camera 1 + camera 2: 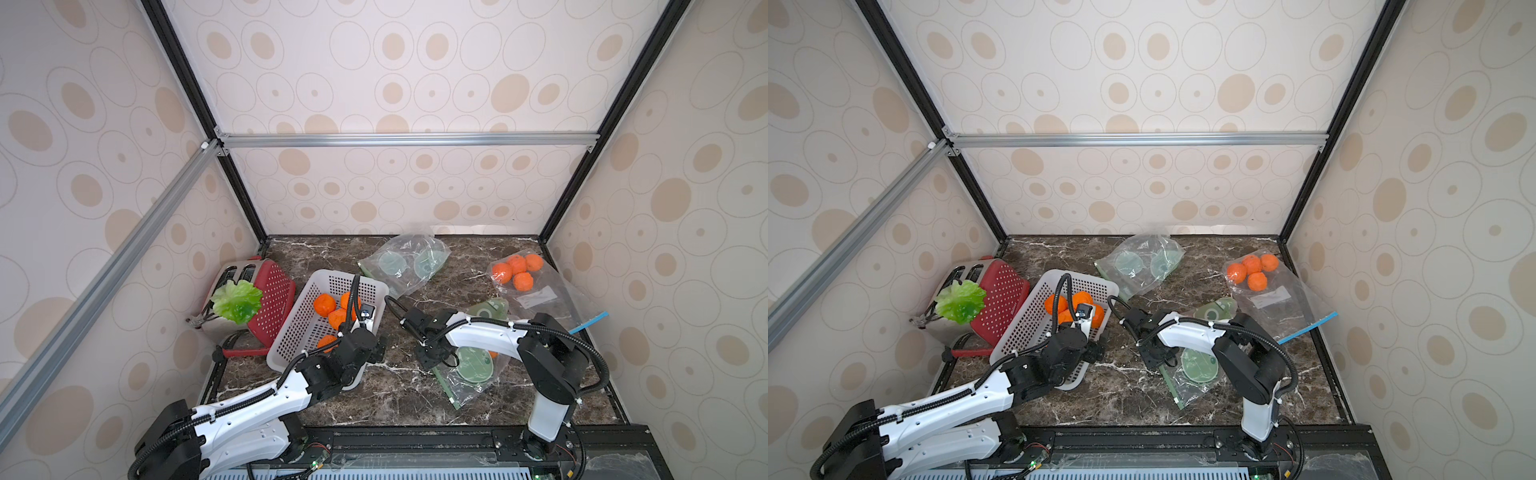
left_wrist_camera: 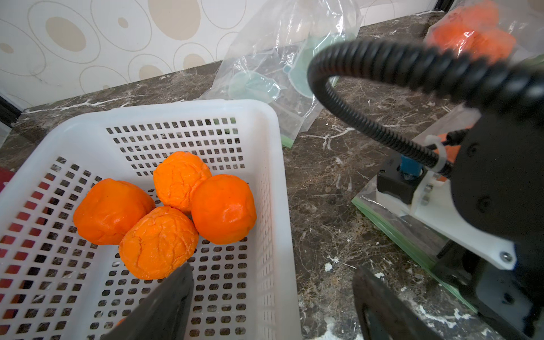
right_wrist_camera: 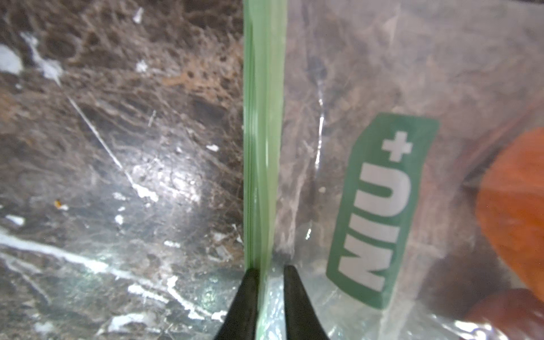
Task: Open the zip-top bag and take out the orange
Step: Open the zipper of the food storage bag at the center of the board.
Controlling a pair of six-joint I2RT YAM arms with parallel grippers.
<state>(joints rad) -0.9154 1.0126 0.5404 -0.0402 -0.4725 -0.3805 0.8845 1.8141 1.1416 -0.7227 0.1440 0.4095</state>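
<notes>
Zip-top bag [image 1: 469, 376] lies flat on the marble counter [image 1: 374, 395] just right of the white basket [image 1: 328, 276], with an orange [image 3: 515, 212] inside. Its green label [image 3: 379, 212] reads "NIU+". The right gripper [image 3: 269, 270] is pinched on the bag's green zip strip [image 3: 262, 117]. The left gripper [image 2: 270, 294] stands wide, straddling the basket's wall and holding nothing. Five oranges [image 2: 164, 241] lie in the basket. Beyond the basket sits a second clear bag [image 1: 405, 262], its print unreadable.
</notes>
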